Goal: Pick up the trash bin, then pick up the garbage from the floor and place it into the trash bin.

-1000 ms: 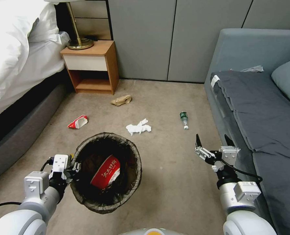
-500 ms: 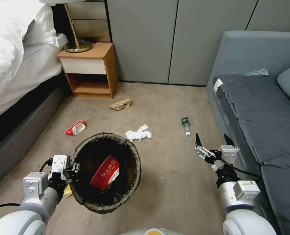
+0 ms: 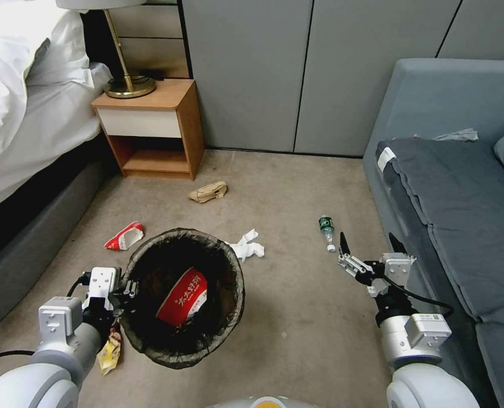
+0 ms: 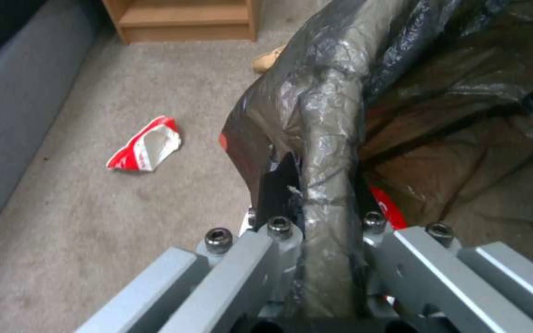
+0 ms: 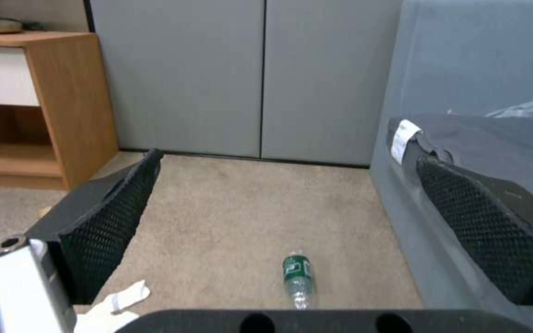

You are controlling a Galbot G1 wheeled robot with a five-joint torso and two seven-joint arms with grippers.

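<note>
Trash bin [image 3: 182, 297], the biggest item in play, hangs off the floor at the robot's lower left with the left gripper [image 3: 128, 290] clamped on its bag-lined rim; a red-and-white container [image 3: 182, 296] already lies inside. Carpet [image 3: 297, 317] spreads flat and littered between the bed [image 3: 20, 130] on the left, the grey sofa [image 3: 461, 192] on the right, and the wooden nightstand [image 3: 150, 127] against the far wall. Spread wide and empty, the right gripper [image 3: 370, 245] hovers above the floor just beside the sofa edge. Directly ahead of it and slightly toward the left lies the green bottle [image 3: 325, 224], on its side, long axis running roughly away from the robot with the cap end nearest the fingers, so this arm is clearly the closer one. Farther left sit the white tissue wad [image 3: 246, 246], touching the bin's far rim in the head view, the tan paper bag [image 3: 208, 192], a red wrapper [image 3: 124, 236], and a yellow packet [image 3: 110, 352] under the left arm.
</note>
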